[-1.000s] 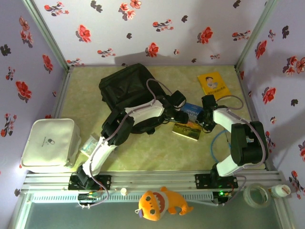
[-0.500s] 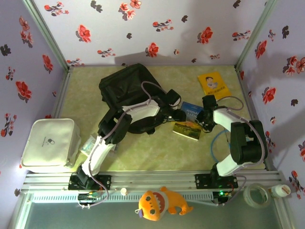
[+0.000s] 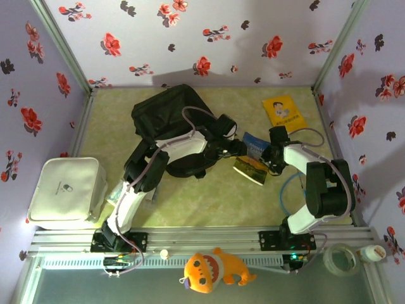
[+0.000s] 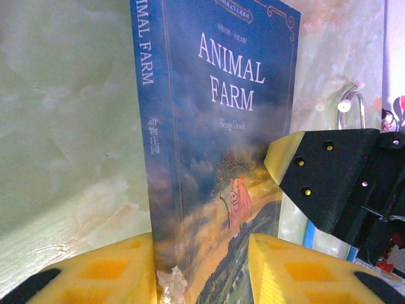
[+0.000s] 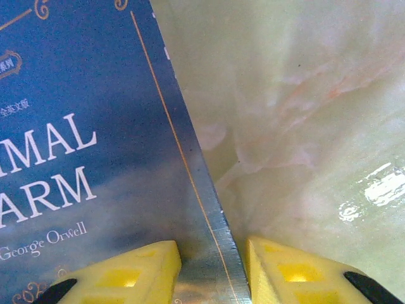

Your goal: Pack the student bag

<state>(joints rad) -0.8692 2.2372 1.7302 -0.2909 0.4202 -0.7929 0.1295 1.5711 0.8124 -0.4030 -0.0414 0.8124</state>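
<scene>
The left pincer [image 4: 201, 256] is closing around one blue book [image 4: 215, 126] near the student bag [image 3: 166, 117], which the right pincer grips.

The left pincer is still closing on the book, with one yellow finger on the spine side and the other on the front cover, which reads "Animal Farm". The right pincer clamps the opposite edge of the same cover. In the top view the book stands tilted on the desk [image 3: 209, 202]. The student bag lies left of it towards the back, partly under the left arm. A yellow booklet [image 3: 283, 112] lies at the back right, and a white case [image 3: 66, 190] sits at the left edge.
</scene>
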